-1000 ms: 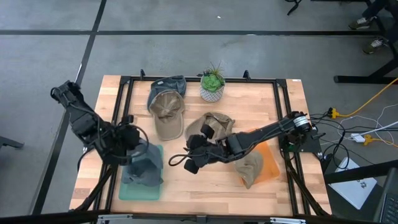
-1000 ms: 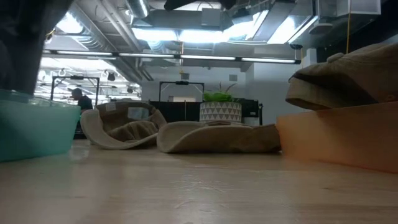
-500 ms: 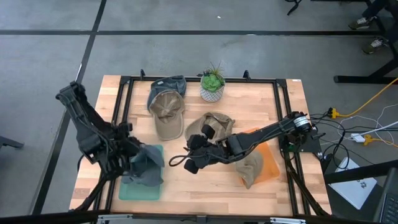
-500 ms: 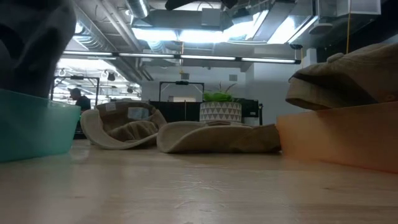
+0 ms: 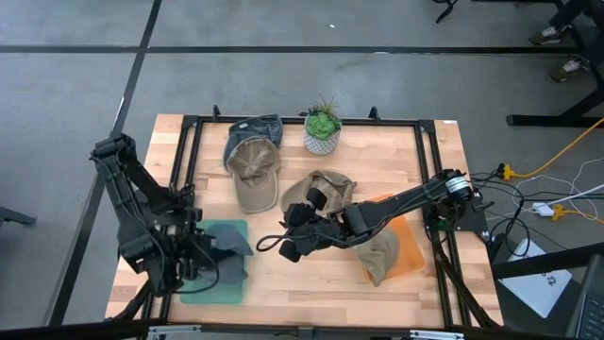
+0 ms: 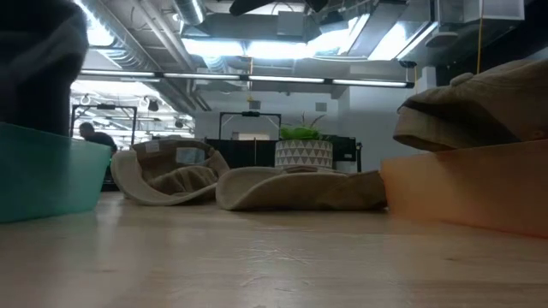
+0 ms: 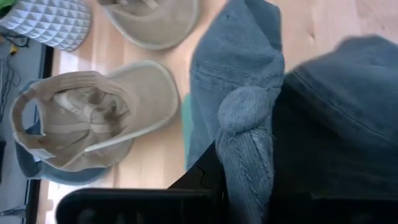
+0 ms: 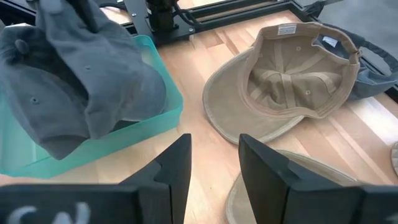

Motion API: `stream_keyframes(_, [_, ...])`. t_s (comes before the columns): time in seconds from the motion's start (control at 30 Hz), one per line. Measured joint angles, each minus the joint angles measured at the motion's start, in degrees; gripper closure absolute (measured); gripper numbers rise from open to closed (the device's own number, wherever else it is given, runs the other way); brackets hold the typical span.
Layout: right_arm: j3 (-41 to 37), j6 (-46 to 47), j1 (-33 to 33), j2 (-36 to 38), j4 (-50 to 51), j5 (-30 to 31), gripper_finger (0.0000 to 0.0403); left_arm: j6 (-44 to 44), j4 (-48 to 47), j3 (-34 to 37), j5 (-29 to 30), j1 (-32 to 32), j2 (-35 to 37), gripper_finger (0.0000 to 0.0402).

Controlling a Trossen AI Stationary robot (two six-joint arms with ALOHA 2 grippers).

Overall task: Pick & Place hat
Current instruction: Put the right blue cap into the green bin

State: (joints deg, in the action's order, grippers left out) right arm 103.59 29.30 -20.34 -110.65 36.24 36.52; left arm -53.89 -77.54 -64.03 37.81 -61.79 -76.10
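We see the left gripper (image 5: 193, 267) clamped tight on a bunched fold of the grey hat (image 7: 261, 112), its fingertips buried in the cloth. The hat hangs over the teal bin (image 8: 158, 118) at the table's front left, partly inside it. The right gripper (image 8: 214, 165) hovers mid-table with its jaws parted and nothing between them. Ahead of it lies an upturned tan cap (image 8: 292, 81); another tan cap (image 5: 382, 255) sits on the orange bin (image 5: 408, 247), half hidden by the right arm.
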Motion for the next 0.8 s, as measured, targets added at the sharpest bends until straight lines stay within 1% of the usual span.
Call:
stream_keyframes(0.1, [0.0,0.0,0.0,0.0,0.0,0.0,0.0270,0.1,1.3,0.0,-0.4,-1.6,-0.4,0.0390])
stream_keyframes(0.2, [0.0,0.0,0.0,0.0,0.0,0.0,0.0270,2.4,4.3,-0.4,-0.8,-2.8,0.0,0.0389])
stream_keyframes(0.33, [0.0,0.0,0.0,0.0,0.0,0.0,0.0270,5.2,8.2,-2.3,-4.1,-3.5,0.5,0.0383])
stream_keyframes(0.4, [0.0,0.0,0.0,0.0,0.0,0.0,0.0270,5.5,9.3,-2.5,-6.6,-3.5,0.5,0.0376])
stream_keyframes(0.47, [0.0,0.0,0.0,0.0,0.1,0.0,0.0270,5.1,9.5,-2.5,-7.4,-3.4,0.5,0.0369])
stream_keyframes(0.53, [0.0,0.1,0.0,0.0,0.1,-0.1,0.0270,4.5,9.6,-2.5,-7.0,-3.4,0.4,0.0360])
stream_keyframes(0.63, [0.0,0.2,0.0,0.0,0.1,-0.1,0.0270,4.2,9.6,-2.5,-4.6,-3.4,0.4,0.0345])
stream_keyframes(0.8, [0.0,0.2,0.0,0.0,0.1,-0.1,0.0270,3.5,9.6,-2.5,-3.5,-2.5,0.4,0.0305])
